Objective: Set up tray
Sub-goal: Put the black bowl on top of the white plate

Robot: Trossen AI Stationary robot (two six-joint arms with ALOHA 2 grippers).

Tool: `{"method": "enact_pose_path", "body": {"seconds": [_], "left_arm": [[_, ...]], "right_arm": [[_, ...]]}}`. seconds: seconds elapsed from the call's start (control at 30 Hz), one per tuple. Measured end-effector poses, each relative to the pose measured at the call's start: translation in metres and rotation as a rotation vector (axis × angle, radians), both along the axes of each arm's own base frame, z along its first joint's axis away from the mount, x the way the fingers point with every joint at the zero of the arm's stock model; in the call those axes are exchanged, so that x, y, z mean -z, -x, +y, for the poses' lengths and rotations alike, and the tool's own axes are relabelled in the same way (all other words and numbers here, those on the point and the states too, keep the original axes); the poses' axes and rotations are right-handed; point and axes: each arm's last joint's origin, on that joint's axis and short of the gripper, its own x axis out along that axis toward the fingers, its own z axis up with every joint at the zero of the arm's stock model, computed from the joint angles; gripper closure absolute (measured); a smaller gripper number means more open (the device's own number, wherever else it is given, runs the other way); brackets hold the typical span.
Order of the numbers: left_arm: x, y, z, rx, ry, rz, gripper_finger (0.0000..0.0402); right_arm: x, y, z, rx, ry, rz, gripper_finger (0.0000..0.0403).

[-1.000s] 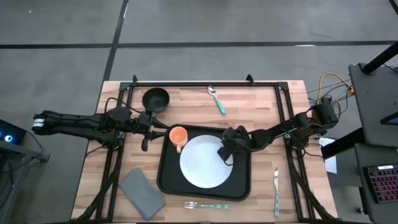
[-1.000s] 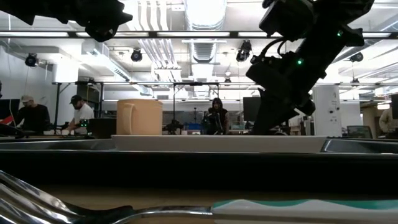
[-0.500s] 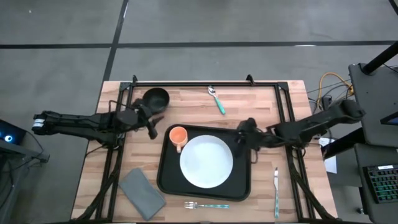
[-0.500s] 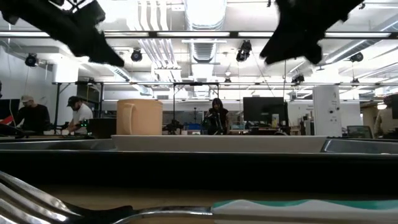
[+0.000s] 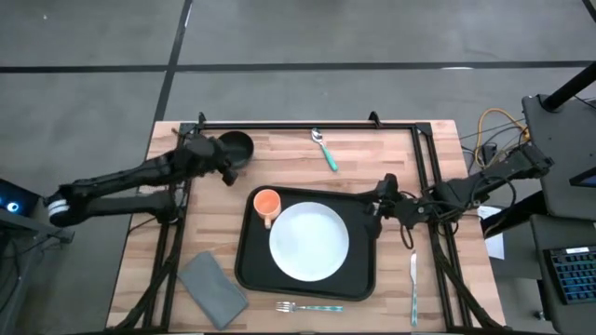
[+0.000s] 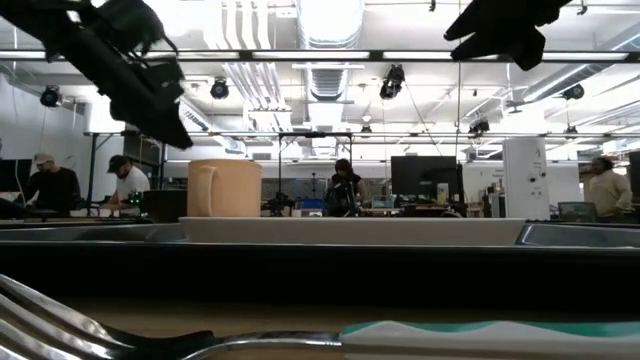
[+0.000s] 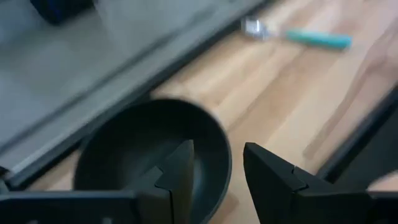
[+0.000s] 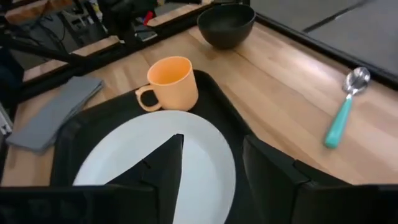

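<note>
Since the earlier frames, I note both arms have shifted: my right gripper (image 5: 376, 207), which was over the white plate (image 5: 309, 241), has pulled back to the tray's right rim, and my left gripper (image 5: 226, 169) has swung away from the cup toward the black bowl (image 5: 233, 147).

Task status, as I judge it: partly done. The tray (image 5: 248, 265) sits at the middle of the table, toward the near edge. On it are the plate and an orange cup (image 5: 266, 203), the cup in the far left corner, just beside the plate. Left off the tray: the bowl at the far left of the table, a teal-handled spoon (image 5: 325, 149) at the far edge, a fork (image 5: 308, 306) just outside the tray's near rim, a knife (image 5: 413, 287) to its right, and a grey napkin (image 5: 213, 289) at the near left.

Tools: the left wrist view shows the left fingers (image 7: 173, 178) spread, poised above the bowl's rim and holding nothing. The right wrist view shows the right fingers (image 8: 273, 173) also parted and empty, looking across the plate.

Surface: a light wooden table (image 5: 391, 154) with a black frame around it, grey floor beyond.

Room: the low view shows a workshop behind, with ceiling lights, monitors, and several people (image 6: 346, 186) standing or seated well away.
</note>
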Motion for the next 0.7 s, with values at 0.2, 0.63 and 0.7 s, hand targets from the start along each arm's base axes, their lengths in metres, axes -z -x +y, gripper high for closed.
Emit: {"method": "enact_pose_path", "body": {"seconds": [0.2,0.63,0.7], "left_arm": [[-0.006,-0.013,0.015,0.037,0.100,0.121,0.0272],[0.003,-0.055,0.051,0.048,0.209,0.384,0.0271],[0.008,-0.058,0.055,0.037,0.227,0.400,0.0271]], "right_arm": [[-0.034,0.009,-0.012,0.057,0.167,-0.056,0.0241],[-0.080,0.034,-0.030,0.079,0.185,-0.039,0.0241],[-0.080,0.034,-0.030,0.070,0.177,-0.038,0.0241]]}}
